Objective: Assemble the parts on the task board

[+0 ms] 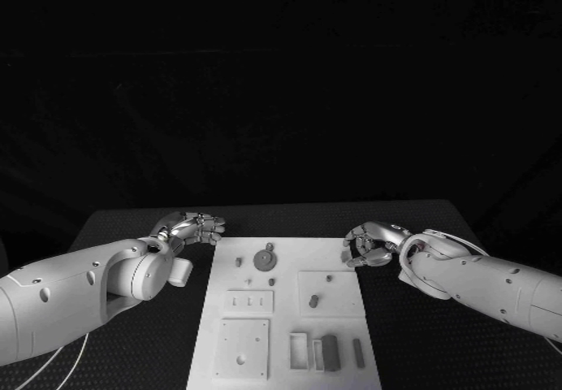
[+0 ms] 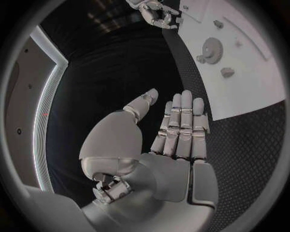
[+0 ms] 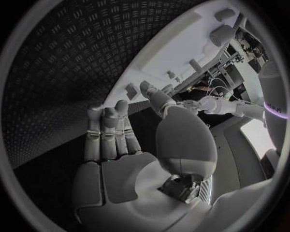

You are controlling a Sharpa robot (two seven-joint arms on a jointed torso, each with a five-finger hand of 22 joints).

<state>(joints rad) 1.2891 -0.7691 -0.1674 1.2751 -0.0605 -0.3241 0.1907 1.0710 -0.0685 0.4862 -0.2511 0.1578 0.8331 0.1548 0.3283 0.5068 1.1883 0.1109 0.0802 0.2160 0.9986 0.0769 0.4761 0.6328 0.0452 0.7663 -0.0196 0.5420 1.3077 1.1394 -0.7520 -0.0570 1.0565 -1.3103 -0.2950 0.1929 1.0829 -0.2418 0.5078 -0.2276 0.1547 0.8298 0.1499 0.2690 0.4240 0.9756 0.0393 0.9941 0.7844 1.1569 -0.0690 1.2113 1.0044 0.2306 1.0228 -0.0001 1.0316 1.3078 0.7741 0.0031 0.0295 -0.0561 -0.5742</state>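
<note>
The white task board point(image 1: 293, 325) lies in the middle of the black table. On it a round gear point(image 1: 265, 259) sits near the far edge, small pegs point(image 1: 314, 301) lie mid-board, and dark bars point(image 1: 331, 352) lie at the near end. My left hand point(image 1: 193, 227) hovers off the board's far-left corner, and the left wrist view shows its fingers point(image 2: 181, 125) straight, holding nothing, with the gear point(image 2: 211, 48) beyond. My right hand point(image 1: 373, 244) hangs at the board's far-right edge. Its fingers point(image 3: 111, 130) are curved, part open, and hold nothing.
Raised square plates point(image 1: 244, 348) and a slotted block point(image 1: 249, 301) take up the board's left side. Black textured table point(image 1: 421, 341) runs along both sides of the board. The right hand point(image 2: 158, 12) appears across the board in the left wrist view.
</note>
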